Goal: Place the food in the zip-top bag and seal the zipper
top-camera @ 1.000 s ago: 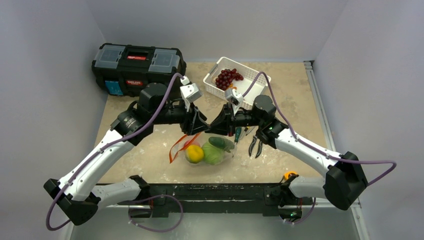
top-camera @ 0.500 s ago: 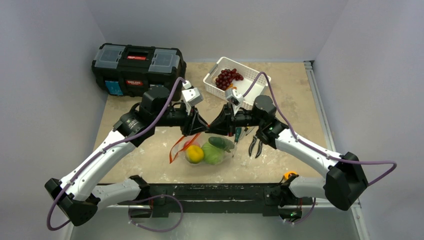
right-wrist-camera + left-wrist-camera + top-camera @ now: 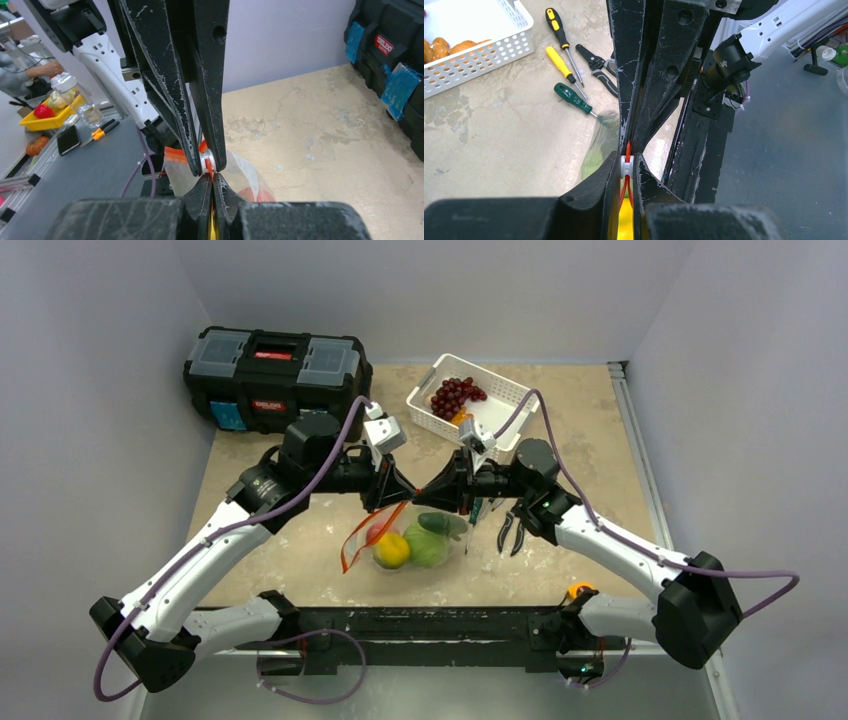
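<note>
In the left gripper (image 3: pixel 626 156), zipper slider (image 3: pixel 626 167)

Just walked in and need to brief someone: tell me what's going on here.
The zip-top bag already holds a citrus, a cabbage and a cucumber. Above it, the left gripper pinches the white slider; the right gripper is shut on the zipper strip beside it. The mouth looks unsealed.

Overhead camera looks down from behind; both wrist cameras closely face the zipper (image 3: pixel 626 166).
</note>
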Controlling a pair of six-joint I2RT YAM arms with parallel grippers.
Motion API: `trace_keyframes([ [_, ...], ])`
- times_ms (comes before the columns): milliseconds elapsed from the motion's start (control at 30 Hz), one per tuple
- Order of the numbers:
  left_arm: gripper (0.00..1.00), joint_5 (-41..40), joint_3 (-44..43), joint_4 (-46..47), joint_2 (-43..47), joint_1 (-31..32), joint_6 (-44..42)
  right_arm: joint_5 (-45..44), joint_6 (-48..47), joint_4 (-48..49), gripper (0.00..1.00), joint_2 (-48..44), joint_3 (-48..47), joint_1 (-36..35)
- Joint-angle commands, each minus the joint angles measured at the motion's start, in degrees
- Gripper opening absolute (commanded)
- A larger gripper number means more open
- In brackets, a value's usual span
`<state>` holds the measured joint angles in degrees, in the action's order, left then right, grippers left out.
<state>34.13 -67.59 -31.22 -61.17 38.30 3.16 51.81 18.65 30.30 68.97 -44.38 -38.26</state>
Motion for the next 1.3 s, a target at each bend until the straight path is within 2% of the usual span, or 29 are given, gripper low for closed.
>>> trace_keyframes([
  [0, 0.0, 2.0, -0.2, -1.2, 1.0, -0.2, -2.1, -6.2, 4.8, 8.0, 0.0, -2.0, 1.5, 0.0],
  [167, 0.0, 2.5, -0.3, -2.1, 1.0, -0.2, -2.6, -11.3, 14.0, 16.7, 0.0, -3.0, 5.4, -0.9],
  [300, 0.0, 3.4, -0.3, -2.3, 1.2, -0.2, -2.7, -18.1, 9.8, 11.4, 0.0, -5.5, 5.7, -3.9],
  [400, 0.0, 2.9, -0.6, -3.4, 1.4, -0.2, -2.9, -20.4, 9.7, 11.6, 0.0, -6.8, 6.8, -3.9],
  [733, 0.0, 2.3, 0.1, -3.4, 2.6, -0.2, -4.5, -18.7, 2.2, 5.2, 0.0, -9.5, 5.1, -3.5],
  [800, 0.0, 2.0, 0.2, -3.1, 2.8, -0.2, -4.5, -16.8, -1.7, -0.6, 0.0, -10.0, 3.0, -3.5],
  [833, 0.0, 1.9, 0.3, -2.9, 3.0, -0.2, -4.3, -16.1, -4.0, -4.4, 0.06, -9.8, 1.4, -3.5],
  [867, 0.0, 1.8, 0.4, -2.7, 3.0, -0.2, -4.2, -15.3, -5.6, -7.5, 0.2, -9.4, 0.1, -3.5],
  [900, 0.0, 1.8, 0.4, -2.7, 3.1, -0.2, -4.1, -14.5, -7.1, -10.4, 0.47, -9.0, -1.0, -3.5],
  [933, 0.0, 1.7, 0.4, -2.6, 3.2, -0.2, -4.1, -14.0, -8.2, -12.9, 0.7, -8.4, -1.9, -3.4],
  [967, 0.0, 1.7, 0.4, -2.5, 3.3, -0.2, -4.1, -13.1, -9.5, -15.0, 0.82, -7.7, -2.6, -3.5],
  [1000, 0.0, 1.6, 0.4, -2.5, 3.3, -0.2, -4.1, -12.4, -10.9, -16.9, 0.9, -7.0, -3.0, -3.5],
  [1067, 0.0, 1.6, 0.5, -2.4, 3.4, -0.2, -4.0, -11.4, -12.3, -17.9, 0.98, -5.2, -2.9, -3.5],
  [1267, 0.0, 2.0, 0.6, -2.0, 3.5, -0.2, -3.7, -3.0, -16.1, -18.9, 0.99, 1.6, -5.8, -3.6],
])
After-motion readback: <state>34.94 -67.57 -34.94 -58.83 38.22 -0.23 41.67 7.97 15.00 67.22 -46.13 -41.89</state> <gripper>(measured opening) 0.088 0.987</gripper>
